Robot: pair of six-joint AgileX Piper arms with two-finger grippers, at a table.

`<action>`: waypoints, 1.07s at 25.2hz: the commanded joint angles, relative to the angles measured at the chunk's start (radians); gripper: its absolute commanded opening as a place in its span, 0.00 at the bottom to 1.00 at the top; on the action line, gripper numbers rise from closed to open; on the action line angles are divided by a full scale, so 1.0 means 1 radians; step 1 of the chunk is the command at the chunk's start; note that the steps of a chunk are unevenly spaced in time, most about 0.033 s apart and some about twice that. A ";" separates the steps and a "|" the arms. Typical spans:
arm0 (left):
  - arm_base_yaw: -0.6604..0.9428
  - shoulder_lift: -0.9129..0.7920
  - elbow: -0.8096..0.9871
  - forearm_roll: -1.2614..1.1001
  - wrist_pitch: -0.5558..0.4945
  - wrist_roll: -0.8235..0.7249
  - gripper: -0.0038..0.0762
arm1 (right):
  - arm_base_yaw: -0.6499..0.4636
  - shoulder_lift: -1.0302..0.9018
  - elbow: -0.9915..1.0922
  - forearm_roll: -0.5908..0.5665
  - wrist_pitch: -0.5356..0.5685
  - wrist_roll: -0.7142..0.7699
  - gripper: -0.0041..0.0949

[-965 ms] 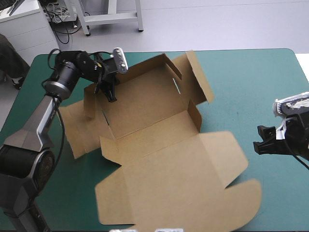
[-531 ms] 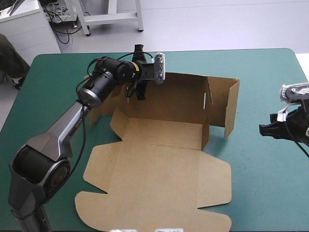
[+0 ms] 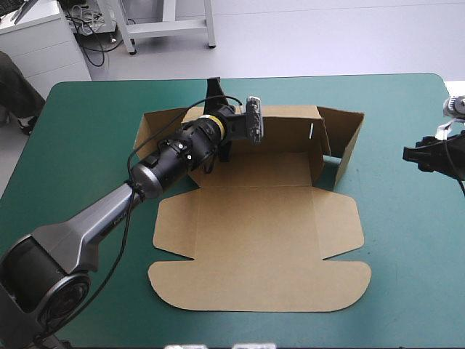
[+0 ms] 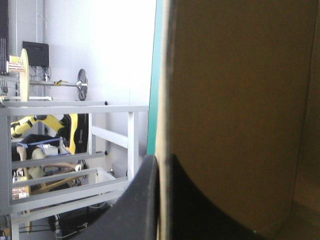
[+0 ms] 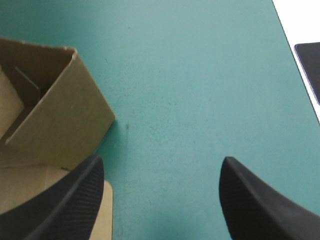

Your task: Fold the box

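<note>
The box [image 3: 254,247] sits mid-table [image 3: 392,109], lid flat, its back wall [image 3: 290,129] held upright, pinched in the left gripper [image 4: 160,192]. The right gripper [image 5: 161,165] hangs wide open, well apart. Next, likely, it must tuck the right flap [image 3: 350,145]

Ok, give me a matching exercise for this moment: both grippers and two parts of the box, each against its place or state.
Things:
1. left gripper
2. right gripper
3. far wall
4. lid

States:
A. lying flat on the teal-green cover
B. open over the cover, off to one side of the box
C. standing upright
D. shut on the box

Pairs: 1-D, 2-B, 3-C, 4-A
</note>
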State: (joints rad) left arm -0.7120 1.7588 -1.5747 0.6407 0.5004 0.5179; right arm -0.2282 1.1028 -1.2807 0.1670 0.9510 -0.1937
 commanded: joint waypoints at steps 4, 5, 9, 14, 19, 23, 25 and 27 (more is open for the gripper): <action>-0.049 -0.075 0.098 0.333 -0.165 -0.333 0.01 | -0.061 0.118 -0.097 0.107 -0.045 -0.045 0.65; -0.049 -0.075 0.108 0.386 -0.169 -0.389 0.01 | -0.061 0.131 -0.109 0.127 -0.042 -0.049 0.65; -0.049 -0.046 0.111 0.607 -0.111 -0.632 0.01 | -0.061 0.197 -0.181 0.210 -0.028 -0.068 0.64; -0.049 -0.019 0.111 0.695 -0.101 -0.711 0.01 | -0.061 0.288 -0.299 0.266 0.037 -0.068 0.64; -0.049 0.009 0.111 0.750 -0.063 -0.731 0.01 | -0.048 0.421 -0.462 0.362 0.071 -0.079 0.64; -0.049 0.015 0.111 0.774 -0.048 -0.757 0.01 | 0.022 0.525 -0.584 0.339 0.100 -0.074 0.64; -0.049 0.019 0.111 0.775 -0.038 -0.785 0.01 | 0.057 0.570 -0.627 0.302 0.098 -0.043 0.64; -0.051 0.022 0.112 0.789 -0.024 -0.815 0.01 | 0.098 0.625 -0.677 0.257 0.083 -0.007 0.64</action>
State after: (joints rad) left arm -0.7574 1.8225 -1.4380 1.4206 0.4303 -0.2328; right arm -0.1681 1.7092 -1.8769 0.4479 1.0799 -0.2339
